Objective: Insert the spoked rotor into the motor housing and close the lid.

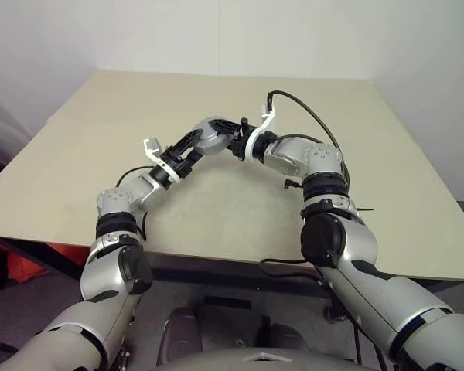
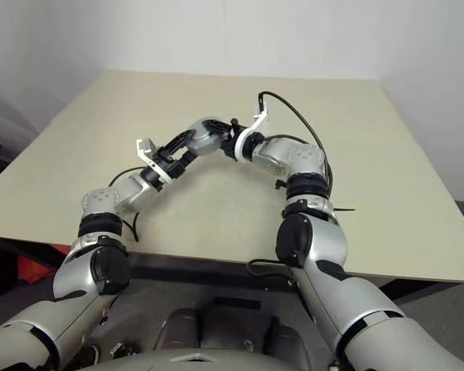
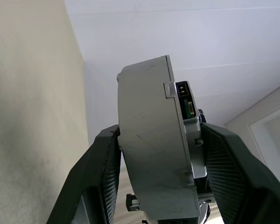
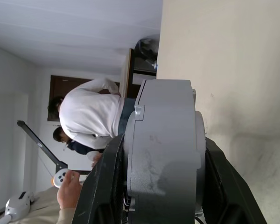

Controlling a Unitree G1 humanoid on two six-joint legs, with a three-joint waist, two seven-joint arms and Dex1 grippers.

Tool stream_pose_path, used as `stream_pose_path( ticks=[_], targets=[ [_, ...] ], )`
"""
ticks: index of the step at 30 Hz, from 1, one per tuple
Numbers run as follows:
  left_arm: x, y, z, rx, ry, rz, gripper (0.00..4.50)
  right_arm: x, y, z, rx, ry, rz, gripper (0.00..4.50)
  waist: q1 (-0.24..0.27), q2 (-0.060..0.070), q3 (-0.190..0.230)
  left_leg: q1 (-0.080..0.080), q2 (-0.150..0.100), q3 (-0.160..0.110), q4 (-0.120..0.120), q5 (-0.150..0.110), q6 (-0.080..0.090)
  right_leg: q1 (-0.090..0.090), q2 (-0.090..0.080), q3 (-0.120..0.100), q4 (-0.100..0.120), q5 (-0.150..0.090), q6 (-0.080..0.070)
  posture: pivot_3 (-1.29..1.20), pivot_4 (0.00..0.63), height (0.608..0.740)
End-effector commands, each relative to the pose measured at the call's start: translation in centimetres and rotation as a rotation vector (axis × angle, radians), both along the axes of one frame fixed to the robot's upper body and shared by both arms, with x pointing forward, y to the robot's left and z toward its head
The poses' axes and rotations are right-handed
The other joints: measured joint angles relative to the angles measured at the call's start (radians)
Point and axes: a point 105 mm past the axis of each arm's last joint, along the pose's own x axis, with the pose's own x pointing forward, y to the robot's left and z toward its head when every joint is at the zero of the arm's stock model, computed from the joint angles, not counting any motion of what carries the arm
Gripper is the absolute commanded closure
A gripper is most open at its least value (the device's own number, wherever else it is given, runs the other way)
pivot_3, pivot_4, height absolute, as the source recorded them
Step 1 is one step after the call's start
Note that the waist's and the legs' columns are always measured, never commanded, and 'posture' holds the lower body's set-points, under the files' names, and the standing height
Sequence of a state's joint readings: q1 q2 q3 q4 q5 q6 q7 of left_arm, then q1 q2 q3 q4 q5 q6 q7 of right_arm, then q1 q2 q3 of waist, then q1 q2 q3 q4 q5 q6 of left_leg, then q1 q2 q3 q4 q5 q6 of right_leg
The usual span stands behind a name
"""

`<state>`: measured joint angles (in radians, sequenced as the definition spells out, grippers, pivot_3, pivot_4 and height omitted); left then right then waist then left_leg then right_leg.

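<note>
The motor housing (image 1: 213, 136), a thick round grey metal body, hangs above the middle of the beige table (image 1: 100, 139), held between both grippers. My left gripper (image 1: 195, 145) comes in from the left and is shut on it; in the left wrist view its black fingers (image 3: 100, 172) press both flat sides of the housing (image 3: 149, 154), seen edge-on with a small connector at its rim. From the right, my right gripper (image 1: 237, 142) is also shut on the housing (image 4: 163, 140). The spoked rotor is hidden. I cannot tell the lid apart from the housing.
A black cable (image 1: 309, 112) loops up from my right wrist. Beyond the table, the right wrist view shows a person in a white top (image 4: 91, 119) and a hand holding a controller (image 4: 67, 184). Something red (image 1: 23, 263) lies under the table's left edge.
</note>
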<state>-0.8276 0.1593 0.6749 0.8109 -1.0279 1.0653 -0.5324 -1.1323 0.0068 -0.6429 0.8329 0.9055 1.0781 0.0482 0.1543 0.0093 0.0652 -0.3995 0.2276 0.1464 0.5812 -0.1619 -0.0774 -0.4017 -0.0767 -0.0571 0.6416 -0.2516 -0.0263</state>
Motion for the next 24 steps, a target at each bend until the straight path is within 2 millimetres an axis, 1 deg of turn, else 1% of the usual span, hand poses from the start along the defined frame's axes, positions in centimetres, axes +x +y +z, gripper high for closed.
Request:
stream_pose_path(
  ticks=[1, 2, 4, 5, 9, 10, 13, 17, 21, 24],
  targets=[
    [0.4, 0.0, 1.4, 0.016, -0.052, 0.012, 2.24, 0.2, -0.2, 2.8, 0.015, -0.121, -0.008, 2.51, 0.000, 0.000, 0.000, 0.000, 0.000, 0.000, 0.000, 0.000, 0.000, 0.000, 0.000, 0.000, 0.000, 0.000, 0.000, 0.00, 0.000, 0.740],
    [0.4, 0.0, 1.4, 0.016, -0.053, 0.012, 2.24, 0.2, -0.2, 2.8, 0.012, -0.127, -0.005, 2.51, 0.000, 0.000, 0.000, 0.000, 0.000, 0.000, 0.000, 0.000, 0.000, 0.000, 0.000, 0.000, 0.000, 0.000, 0.000, 0.00, 0.000, 0.740],
    [0.4, 0.0, 1.4, 0.019, -0.053, 0.012, 2.24, 0.1, -0.2, 2.7, 0.004, -0.130, -0.004, 1.77, 0.001, 0.000, 0.000, 0.000, 0.000, 0.000, 0.000, 0.000, 0.000, 0.000, 0.000, 0.000, 0.000, 0.000, 0.000, 0.00, 0.000, 0.740],
    [0.4, 0.0, 1.4, 0.021, -0.053, 0.013, 2.24, 0.1, -0.1, 2.7, 0.002, -0.132, -0.003, 1.58, 0.001, 0.000, 0.000, 0.000, 0.000, 0.000, 0.000, 0.000, 0.000, 0.000, 0.000, 0.000, 0.000, 0.000, 0.000, 0.00, 0.000, 0.740],
    [0.4, 0.1, 1.3, 0.027, -0.050, 0.017, 2.24, 0.2, -0.1, 2.5, -0.026, -0.149, -0.012, 0.12, 0.001, 0.000, 0.000, 0.000, 0.000, 0.000, 0.000, 0.000, 0.000, 0.000, 0.000, 0.000, 0.000, 0.000, 0.000, 0.00, 0.000, 0.740],
    [0.4, 0.1, 1.3, 0.029, -0.049, 0.018, 2.24, 0.3, -0.2, 2.5, -0.033, -0.153, -0.017, 0.03, 0.001, 0.000, 0.000, 0.000, 0.000, 0.000, 0.000, 0.000, 0.000, 0.000, 0.000, 0.000, 0.000, 0.000, 0.000, 0.00, 0.000, 0.740],
    [0.4, 0.2, 1.2, 0.033, -0.048, 0.020, 2.24, 0.4, -0.2, 2.4, -0.052, -0.163, -0.031, 0.03, 0.001, 0.000, 0.000, 0.000, 0.000, 0.000, 0.000, 0.000, 0.000, 0.000, 0.000, 0.000, 0.000, 0.000, 0.000, 0.00, 0.000, 0.740],
    [0.7, 0.6, 1.2, 0.039, -0.042, 0.048, 2.24, 0.9, -0.6, 1.8, -0.098, -0.161, -0.079, 0.03, 0.000, 0.000, 0.000, 0.000, 0.000, 0.000, 0.000, 0.000, 0.000, 0.000, 0.000, 0.000, 0.000, 0.000, 0.000, 0.00, 0.000, 0.740],
    [1.1, 2.2, 1.3, 0.040, -0.051, 0.121, 2.24, 2.0, -1.7, 0.0, -0.184, -0.118, -0.175, 0.03, 0.000, 0.000, 0.000, 0.000, 0.000, 0.000, 0.000, 0.000, 0.000, 0.000, 0.000, 0.000, 0.000, 0.000, 0.000, 0.00, 0.000, 0.740],
    [1.5, 3.7, 1.4, 0.042, -0.059, 0.203, 2.24, 2.3, -2.2, -1.0, -0.218, -0.093, -0.206, 0.03, -0.001, 0.000, 0.000, 0.000, 0.000, 0.000, 0.000, 0.000, 0.000, 0.000, 0.000, 0.000, 0.000, 0.000, 0.000, 0.00, 0.000, 0.740]
  ],
)
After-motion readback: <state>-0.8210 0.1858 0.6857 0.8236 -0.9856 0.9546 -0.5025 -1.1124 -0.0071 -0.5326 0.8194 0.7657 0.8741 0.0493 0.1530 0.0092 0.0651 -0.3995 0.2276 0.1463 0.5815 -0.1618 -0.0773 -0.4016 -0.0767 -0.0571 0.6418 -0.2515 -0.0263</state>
